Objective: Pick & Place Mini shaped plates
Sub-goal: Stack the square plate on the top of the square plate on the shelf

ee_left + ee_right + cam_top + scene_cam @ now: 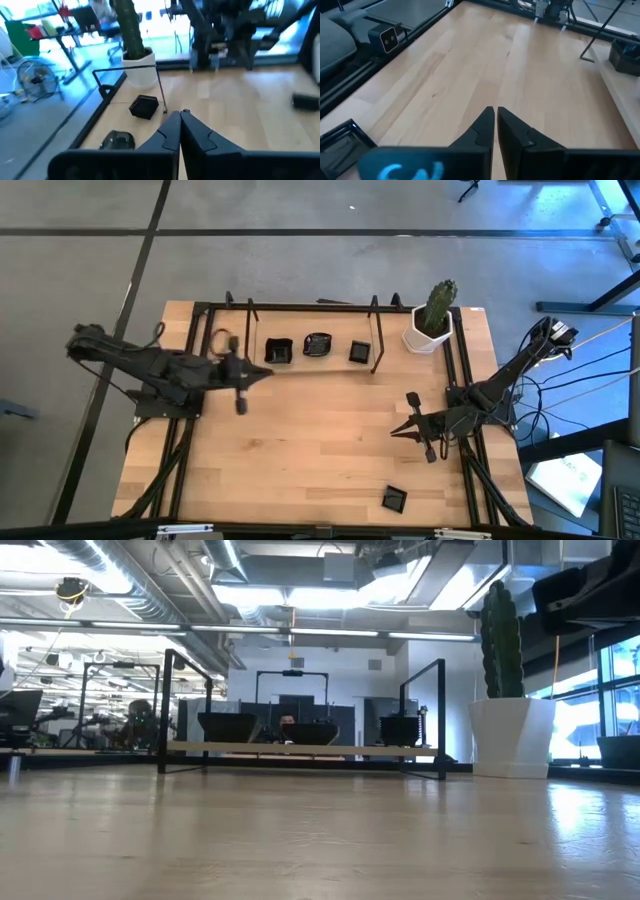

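A: What is seen nearest on the table (300, 460)?

B: One little black plate (394, 499) is seen lying alone by the near edge. It is also seen in the right wrist view, just beside the closed fingers.

A: Is anything held by the right gripper (399, 431)?

B: Nothing is held. Its jaws are shut almost tight, and it is hung over bare wood, near the lone plate but not touching it.

A: And farther back?

B: The left gripper (266, 374) is seen shut and empty too. Three more small plates (318, 345) are set in a row on the low shelf (300, 368) at the back, one of them close to its tip. A white pot with a cactus (433, 320) is stood at the far corner.

A: How should a plate be picked up?

B: It is thought to be light, hard and shiny, so it may slip or chip. The raised rim is best pinched, with the jaws opened first
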